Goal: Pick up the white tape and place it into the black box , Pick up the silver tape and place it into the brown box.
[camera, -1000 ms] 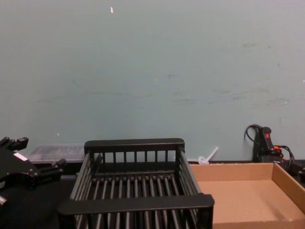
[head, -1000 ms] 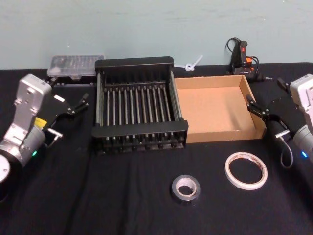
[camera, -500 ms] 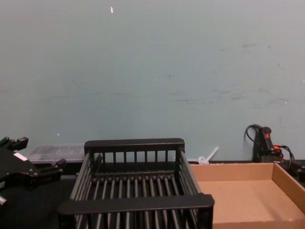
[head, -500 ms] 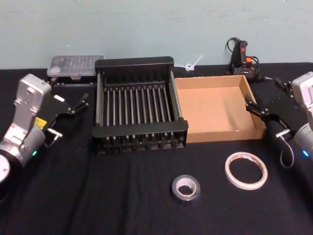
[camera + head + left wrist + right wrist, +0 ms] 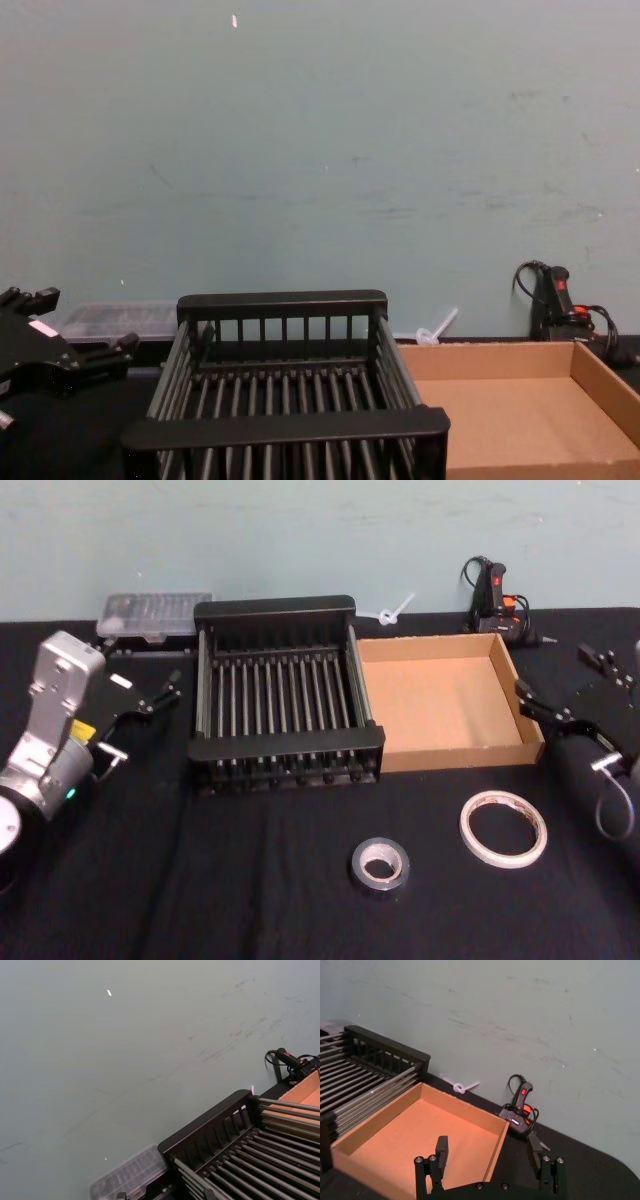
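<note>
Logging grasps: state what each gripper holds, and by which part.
Nothing is held. Left gripper and right gripper are open and empty; white tape and silver tape lie on the table.

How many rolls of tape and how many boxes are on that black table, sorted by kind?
Tape rolls: 2, the white tape and the silver tape.
Open boxes: 2, the black box and the brown box.
Clear lidded case: 1.
Total: 5.

black-clothed table (image 5: 250, 880), black box (image 5: 285, 695), brown box (image 5: 445, 705), silver tape (image 5: 380, 865), white tape (image 5: 503, 827)
</note>
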